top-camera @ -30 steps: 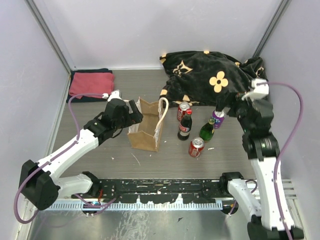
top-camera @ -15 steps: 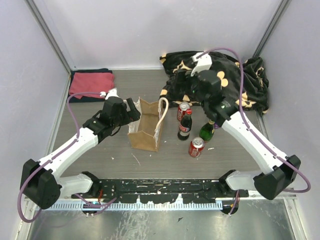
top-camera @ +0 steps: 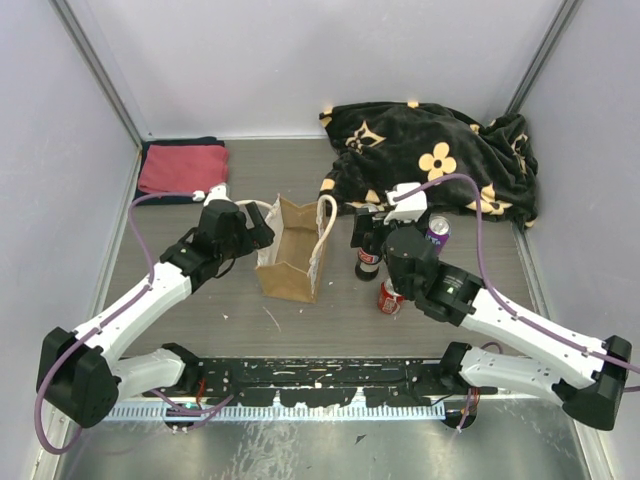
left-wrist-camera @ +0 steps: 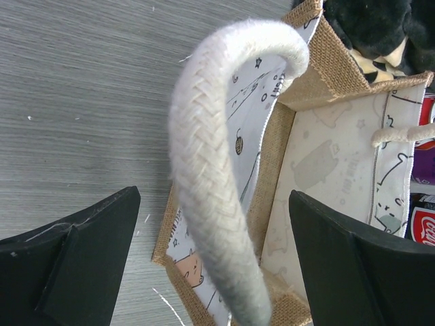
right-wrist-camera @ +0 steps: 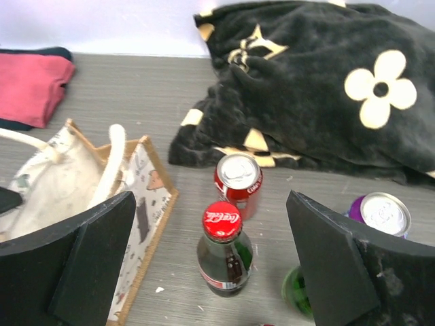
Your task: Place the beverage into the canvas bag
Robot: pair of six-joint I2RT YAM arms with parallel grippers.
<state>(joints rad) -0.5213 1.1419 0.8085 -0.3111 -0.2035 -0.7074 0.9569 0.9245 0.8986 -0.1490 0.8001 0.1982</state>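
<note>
The cola bottle [right-wrist-camera: 223, 257] stands upright just right of the canvas bag [top-camera: 290, 262], in line below the right gripper [right-wrist-camera: 211, 204], jaws wide apart (the left gripper [left-wrist-camera: 212, 197], also apart, straddles a bag handle [left-wrist-camera: 204, 170]).

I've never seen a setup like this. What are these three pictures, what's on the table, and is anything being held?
Two robot arms are bolted to a table. The overhead picture shows both; the other two come from a camera on each wrist. The left hand is open around a white handle of the canvas bag, not clamping it. The right hand is open, aimed at a cola bottle. Nearby stand a red can, a purple can and a green bottle; a black flowered blanket and red towel lie behind. Nothing is held.
</note>
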